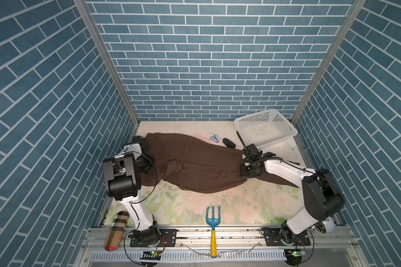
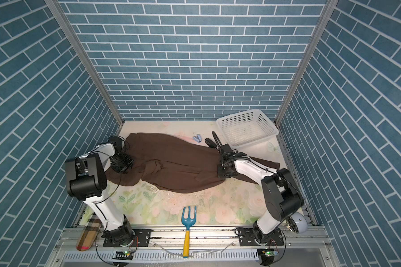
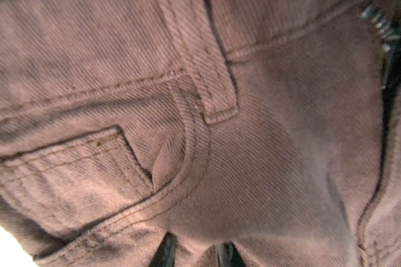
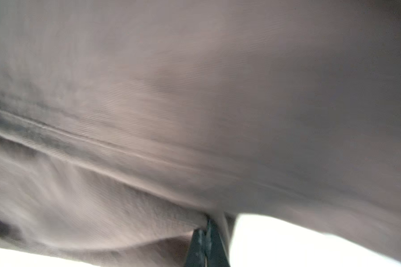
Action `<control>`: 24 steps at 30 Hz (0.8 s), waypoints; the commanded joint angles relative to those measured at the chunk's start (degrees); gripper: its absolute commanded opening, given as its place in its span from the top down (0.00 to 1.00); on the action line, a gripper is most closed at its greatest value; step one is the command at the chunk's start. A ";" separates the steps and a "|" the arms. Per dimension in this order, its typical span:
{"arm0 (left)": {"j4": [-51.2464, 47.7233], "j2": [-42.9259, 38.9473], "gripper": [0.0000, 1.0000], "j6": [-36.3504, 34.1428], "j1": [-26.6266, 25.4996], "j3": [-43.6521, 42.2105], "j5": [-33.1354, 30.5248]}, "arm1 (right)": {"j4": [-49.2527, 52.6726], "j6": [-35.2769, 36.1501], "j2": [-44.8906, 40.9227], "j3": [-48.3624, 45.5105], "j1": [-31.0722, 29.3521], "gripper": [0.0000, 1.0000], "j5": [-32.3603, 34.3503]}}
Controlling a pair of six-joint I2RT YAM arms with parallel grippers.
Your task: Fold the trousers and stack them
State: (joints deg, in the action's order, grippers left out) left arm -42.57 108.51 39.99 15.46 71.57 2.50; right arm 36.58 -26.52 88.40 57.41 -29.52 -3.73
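The dark brown trousers [image 1: 195,161] [image 2: 171,166] lie stretched across the floral table from back left to right in both top views, rumpled in the middle. My left gripper [image 1: 146,164] [image 2: 122,165] sits on their waist end. In the left wrist view its fingers [image 3: 166,252] stand a little apart with a fold of the trousers [image 3: 264,138] between them, near a pocket and belt loop. My right gripper [image 1: 249,172] [image 2: 225,172] is on the leg part. In the right wrist view it [image 4: 205,245] is shut, pinching an edge of the trousers [image 4: 195,92].
A white basket [image 1: 278,138] stands at the back right, tilted. A small blue stapler [image 1: 214,138] and a black object [image 1: 229,142] lie behind the trousers. A blue garden fork [image 1: 213,222] lies at the front middle. At the front left lies a plaid pouch [image 1: 116,230].
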 commanded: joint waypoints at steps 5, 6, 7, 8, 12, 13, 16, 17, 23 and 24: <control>-0.02 1.58 0.70 0.48 0.49 1.16 -1.66 | 25.03 0.48 -9.31 1.06 3.38 1.00 1.67; -0.53 1.86 0.70 0.23 0.53 1.68 -1.84 | 26.25 -0.48 -11.11 0.74 3.73 1.00 2.44; -1.20 2.18 0.70 -0.12 0.53 2.20 -2.24 | 27.35 -1.33 -12.59 0.55 4.29 1.00 3.13; -1.95 2.47 0.70 -0.30 0.51 2.93 -2.61 | 28.72 -2.74 -14.86 0.57 5.27 1.00 3.91; -2.43 2.13 0.71 -0.72 0.64 3.23 -3.25 | 34.14 -5.42 -21.98 3.01 13.70 1.00 8.83; -2.43 1.95 0.71 -0.62 0.71 3.02 -3.38 | 34.91 -5.34 -22.85 3.78 16.24 1.00 9.30; -1.94 1.81 0.71 -0.39 0.80 2.09 -3.04 | 36.06 -4.74 -25.41 4.75 25.12 1.00 9.00; -2.08 1.91 0.71 -0.49 0.84 2.02 -3.02 | 35.89 -4.44 -26.60 4.23 28.20 1.00 8.71; -3.59 -0.49 0.72 -0.97 1.97 -0.53 -4.37 | 32.10 -2.66 -27.02 -2.14 43.03 1.00 -1.80; -3.58 -1.67 0.72 -0.90 2.39 -1.65 -4.58 | 31.46 -2.66 -26.48 -3.24 43.54 1.00 -3.70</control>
State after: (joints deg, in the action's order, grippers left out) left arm -44.45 109.10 39.66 16.14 72.66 1.08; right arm 67.94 -29.54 61.04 57.71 11.38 -3.99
